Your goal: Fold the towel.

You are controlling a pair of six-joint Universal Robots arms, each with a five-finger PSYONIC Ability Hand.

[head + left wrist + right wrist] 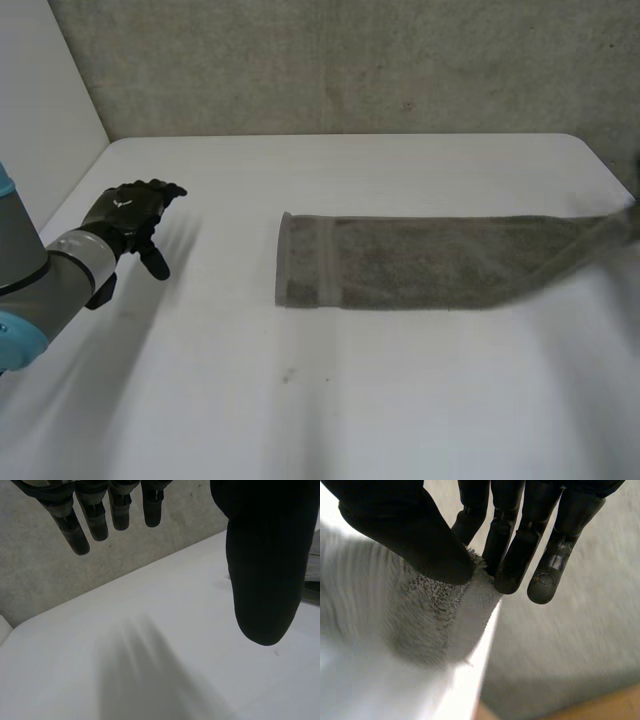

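We see the grey towel (pixel 430 262) stretched along the tabletop (pixel 300 400), its lifted end cut off from sight, pinched between our right hand's (pixel 420 535) thumb and fingers; the left hand (pixel 128 213) hovers apart, fingers relaxed.

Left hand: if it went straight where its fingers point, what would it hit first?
Probably nothing nearby: the left hand points over bare table toward the grey wall; the towel lies off to its side.
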